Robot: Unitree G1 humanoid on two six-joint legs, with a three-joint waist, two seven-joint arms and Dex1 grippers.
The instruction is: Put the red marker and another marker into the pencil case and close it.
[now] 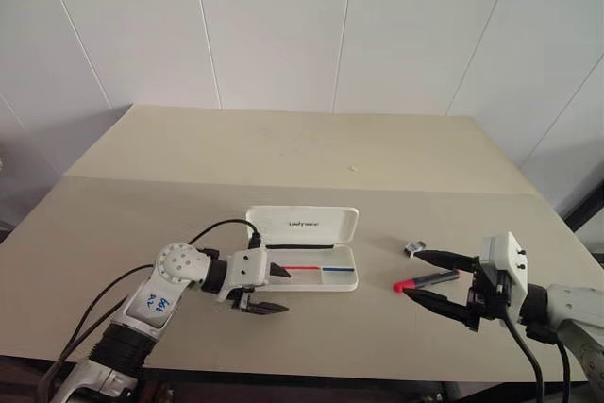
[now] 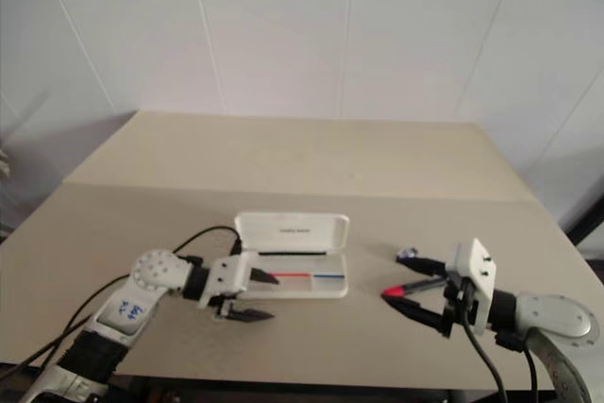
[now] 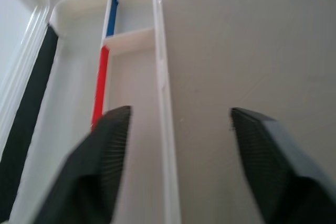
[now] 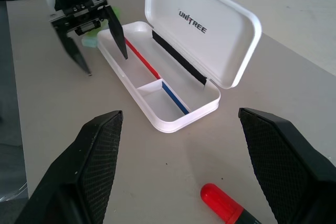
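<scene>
The white pencil case (image 1: 302, 226) lies open at the table's middle, lid raised at the back, with a red and blue stripe inside. My left gripper (image 1: 286, 291) is open at the case's left end, one finger (image 3: 105, 145) over the tray and the other outside its front wall. A light-green marker (image 4: 91, 41) peeks out on the table behind that gripper, mostly hidden. The red marker (image 1: 429, 280), red cap toward the case, lies on the table right of the case. My right gripper (image 1: 412, 273) is open, its fingers well above the marker without touching it.
A small dark and white object (image 1: 415, 248) lies just behind the right gripper's far finger. A black cable (image 1: 217, 226) loops from the left wrist beside the case's left end. The table's front edge (image 1: 311, 370) runs close below both grippers.
</scene>
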